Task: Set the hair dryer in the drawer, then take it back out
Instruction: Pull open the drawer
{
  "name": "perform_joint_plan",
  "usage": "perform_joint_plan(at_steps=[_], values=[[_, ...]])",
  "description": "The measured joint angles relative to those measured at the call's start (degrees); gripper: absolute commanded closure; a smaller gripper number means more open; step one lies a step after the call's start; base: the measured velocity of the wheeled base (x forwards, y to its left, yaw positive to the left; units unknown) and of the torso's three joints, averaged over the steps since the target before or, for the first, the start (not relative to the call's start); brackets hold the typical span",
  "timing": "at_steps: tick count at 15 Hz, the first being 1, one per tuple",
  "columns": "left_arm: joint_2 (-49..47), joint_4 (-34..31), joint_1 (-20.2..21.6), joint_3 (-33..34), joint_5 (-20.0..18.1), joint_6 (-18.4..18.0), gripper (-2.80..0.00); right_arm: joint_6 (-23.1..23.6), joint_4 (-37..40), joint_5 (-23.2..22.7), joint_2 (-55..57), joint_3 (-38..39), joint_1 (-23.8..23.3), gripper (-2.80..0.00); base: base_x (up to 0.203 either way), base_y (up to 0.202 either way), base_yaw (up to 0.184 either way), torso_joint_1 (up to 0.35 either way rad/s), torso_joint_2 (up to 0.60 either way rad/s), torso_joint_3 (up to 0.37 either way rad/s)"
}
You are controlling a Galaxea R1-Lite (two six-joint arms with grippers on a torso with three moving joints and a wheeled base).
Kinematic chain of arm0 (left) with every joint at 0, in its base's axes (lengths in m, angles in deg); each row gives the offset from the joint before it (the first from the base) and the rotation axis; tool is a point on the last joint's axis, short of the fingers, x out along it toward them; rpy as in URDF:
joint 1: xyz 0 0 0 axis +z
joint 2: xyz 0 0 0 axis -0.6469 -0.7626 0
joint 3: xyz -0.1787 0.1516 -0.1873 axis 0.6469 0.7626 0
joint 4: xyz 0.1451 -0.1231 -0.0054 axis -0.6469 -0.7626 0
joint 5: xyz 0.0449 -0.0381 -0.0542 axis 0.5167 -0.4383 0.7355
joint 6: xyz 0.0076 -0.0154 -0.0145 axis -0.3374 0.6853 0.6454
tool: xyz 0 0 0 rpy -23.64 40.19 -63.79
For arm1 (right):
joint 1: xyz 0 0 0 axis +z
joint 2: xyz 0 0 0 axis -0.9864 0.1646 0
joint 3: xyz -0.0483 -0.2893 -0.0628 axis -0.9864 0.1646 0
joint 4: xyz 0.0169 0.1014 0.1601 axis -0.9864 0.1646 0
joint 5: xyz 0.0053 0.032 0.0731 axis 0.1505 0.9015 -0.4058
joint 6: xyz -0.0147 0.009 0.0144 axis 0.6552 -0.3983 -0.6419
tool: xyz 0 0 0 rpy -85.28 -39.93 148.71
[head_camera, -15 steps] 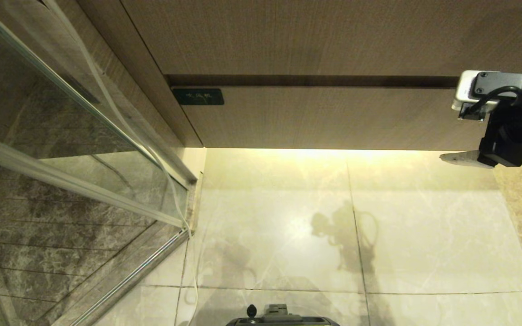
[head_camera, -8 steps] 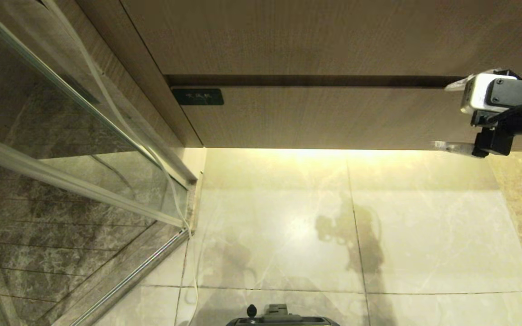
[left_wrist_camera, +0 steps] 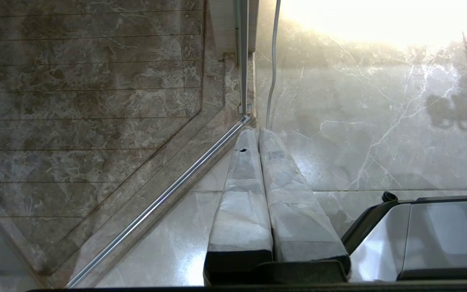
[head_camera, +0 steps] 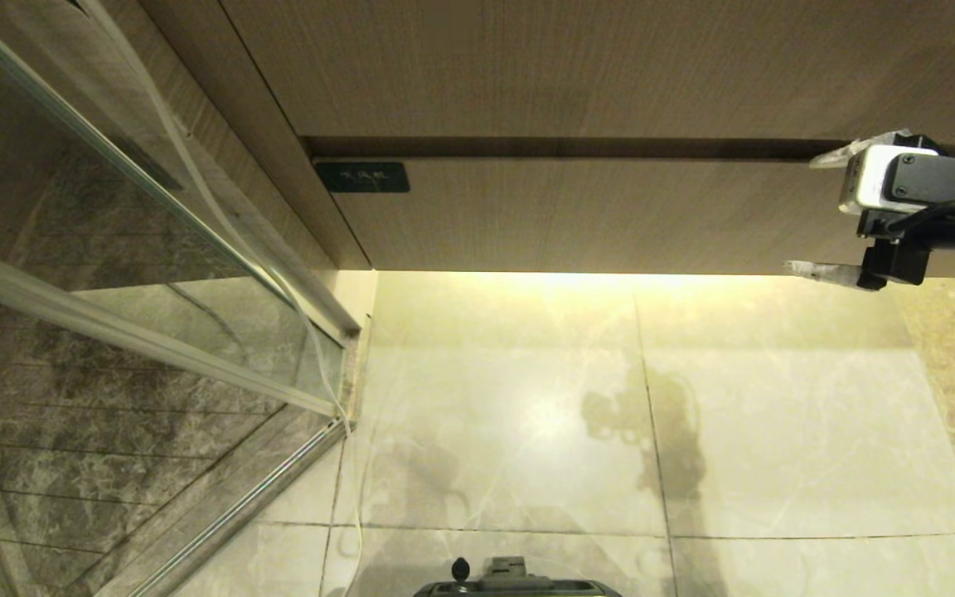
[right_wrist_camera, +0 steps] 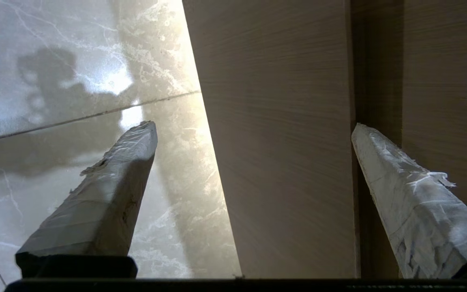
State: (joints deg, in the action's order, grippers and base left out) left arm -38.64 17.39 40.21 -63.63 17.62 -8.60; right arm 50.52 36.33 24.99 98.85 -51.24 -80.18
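Head view: right hand (head_camera: 809, 214) (fingers spread) straddles closed drawer (head_camera: 593, 215)

The drawer (head_camera: 593, 215) sits shut below the taller panel (head_camera: 569, 66), above the floor (head_camera: 610, 414); the shower glass (head_camera: 113, 249) stands left; the right gripper (head_camera: 809, 211) spans the drawer front at its right end.

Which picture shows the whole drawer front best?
The head view: the drawer stretches shut across it, under a dark gap. The right wrist view shows only a close strip between the right gripper's open fingers. The left wrist view shows no drawer.
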Motion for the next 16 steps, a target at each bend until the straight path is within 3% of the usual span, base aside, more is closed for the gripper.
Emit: perform_joint_plan(at_steps=[16], values=[[0.00, 0.02, 0.00, 0.00, 0.00, 0.00, 0.00, 0.33, -8.02, -0.94, 11.06, -7.44, -0.21, -2.80, 0.000, 0.000, 0.000, 0.000, 0.00, 0.000]])
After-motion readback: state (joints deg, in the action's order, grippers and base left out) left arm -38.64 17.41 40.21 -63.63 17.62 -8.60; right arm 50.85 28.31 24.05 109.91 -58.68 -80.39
